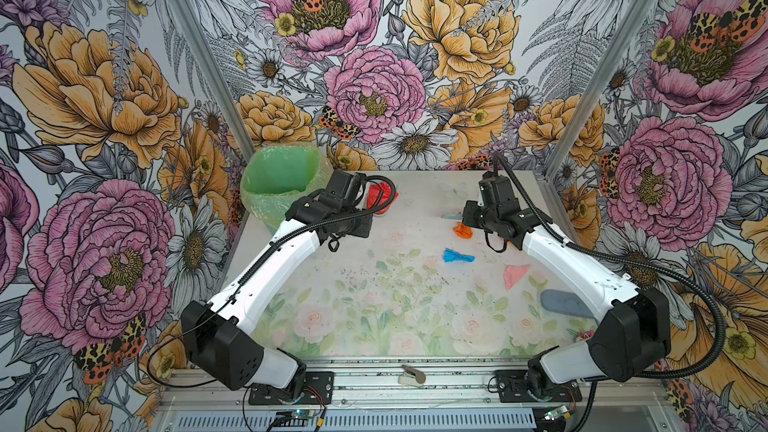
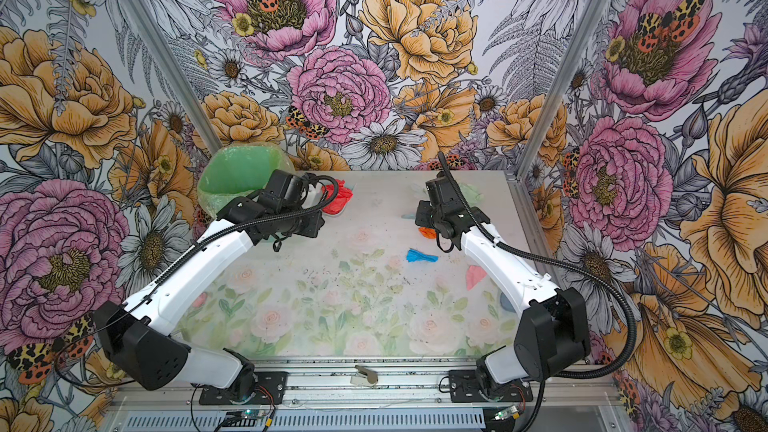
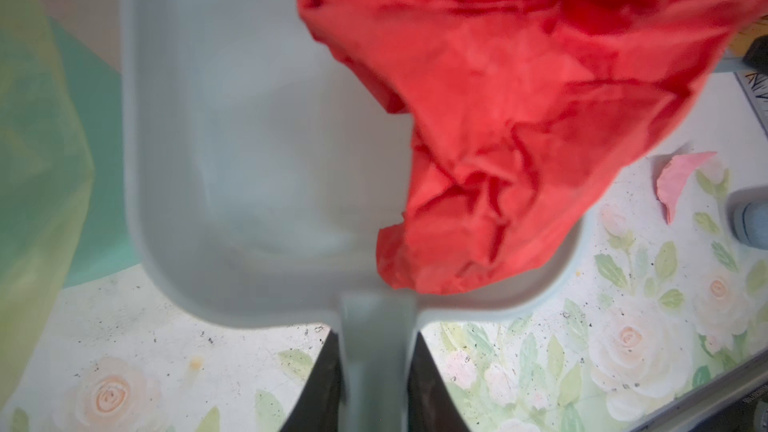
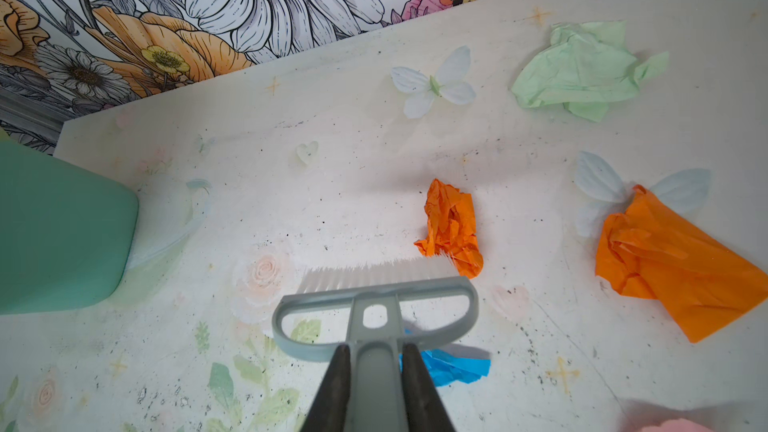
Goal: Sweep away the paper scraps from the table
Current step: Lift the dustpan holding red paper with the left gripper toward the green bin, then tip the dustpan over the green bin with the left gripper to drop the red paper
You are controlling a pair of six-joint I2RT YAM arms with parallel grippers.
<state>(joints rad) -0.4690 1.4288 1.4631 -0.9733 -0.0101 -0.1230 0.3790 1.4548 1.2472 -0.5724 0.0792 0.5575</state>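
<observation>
Toward the far left corner of the table (image 1: 353, 243), beside the green-lined bin (image 1: 282, 184), the left jaws are clamped on the handle of the grey-blue dustpan (image 3: 249, 139). A crumpled red scrap (image 3: 519, 118) lies in the pan and reaches over one side rim. Over by the far right part of the table, the right jaws are closed on the handle of the brush (image 4: 374, 297), whose bristles point down with one end at a small orange scrap (image 4: 453, 228). A larger orange scrap (image 4: 673, 268) and a pale green scrap (image 4: 582, 70) lie beyond it, while a blue scrap (image 1: 457, 255) and a pink scrap (image 1: 515, 276) sit nearer the middle and the right edge. The step looks like carrying the red scrap to the bin, with one piece collected and most left. Pan and brush are well apart, and the next move probably means swinging the raised pan back toward the bin. The brush should then be centred behind the orange scrap before the stroke, or the paper may slip round the bristles' end.
</observation>
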